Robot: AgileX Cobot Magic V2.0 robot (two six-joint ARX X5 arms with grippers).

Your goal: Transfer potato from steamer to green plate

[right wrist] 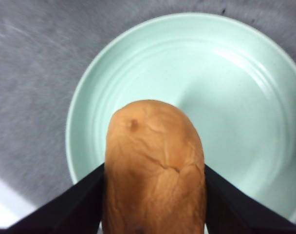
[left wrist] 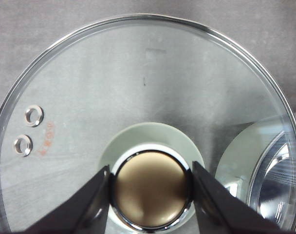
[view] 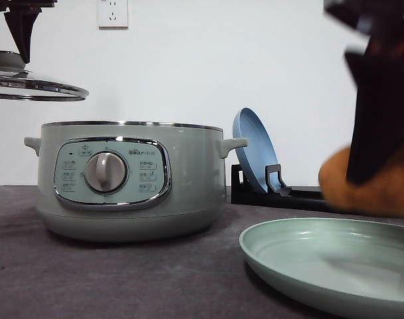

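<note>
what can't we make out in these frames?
- Steamer inside: hidden by its own wall in the front view; a sliver through the glass lid in the left wrist view.
- Right gripper: blurred and cut off at the front view's edge.
- Potato: partly covered by the fingers.
- Dial labels: too small.
- Blue plate rack: partly cut off.

The right gripper (view: 378, 119) is motion-blurred in the front view and cut by the frame's top and right edges. The potato (view: 368, 186) between its fingers is partly hidden behind them; its near end runs out of the right wrist view. The glass lid (left wrist: 138, 97) is cropped beside the left fingers (left wrist: 89, 204). The steamer (view: 129, 179) panel's labels are probably too small to read.
</note>
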